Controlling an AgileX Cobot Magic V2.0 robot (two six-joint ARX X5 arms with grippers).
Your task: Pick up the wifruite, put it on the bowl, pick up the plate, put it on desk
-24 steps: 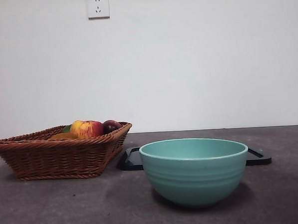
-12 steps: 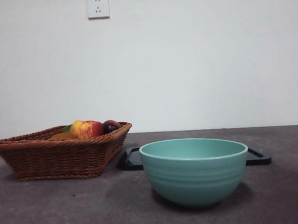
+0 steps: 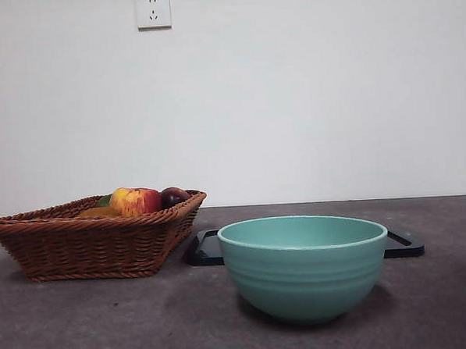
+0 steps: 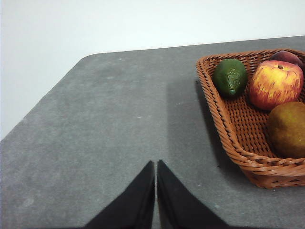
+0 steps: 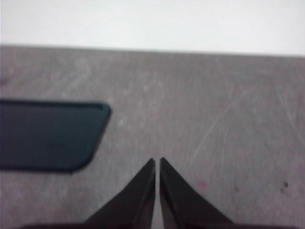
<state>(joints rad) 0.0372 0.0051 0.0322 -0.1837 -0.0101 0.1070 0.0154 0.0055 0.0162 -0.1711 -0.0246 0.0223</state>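
The teal-green bowl (image 3: pixel 304 266) stands upright near the front of the worktop (image 3: pixel 84 323), at about 5 o'clock in the front view. Just behind it lies a flat black plate (image 3: pixel 206 249), its ends showing on both sides of the bowl. At 9 o'clock is the wicker basket (image 3: pixel 88 245) w/ a red-yellow apple (image 3: pixel 137 201) and a dark plum (image 3: pixel 174 196) above its rim. In the left wrist view the basket also holds a green avocado (image 4: pixel 230 78) and the dull-brown wifruite (image 4: pixel 287 129), which sits in the basket just beside the apple. The left end effector (image 4: pixel 156 167) hovers above bare worktop near the basket, jaws together, nothing between them. The right end effector (image 5: pixel 157 163) hovers above bare worktop near a corner of the plate, jaws also together & empty.
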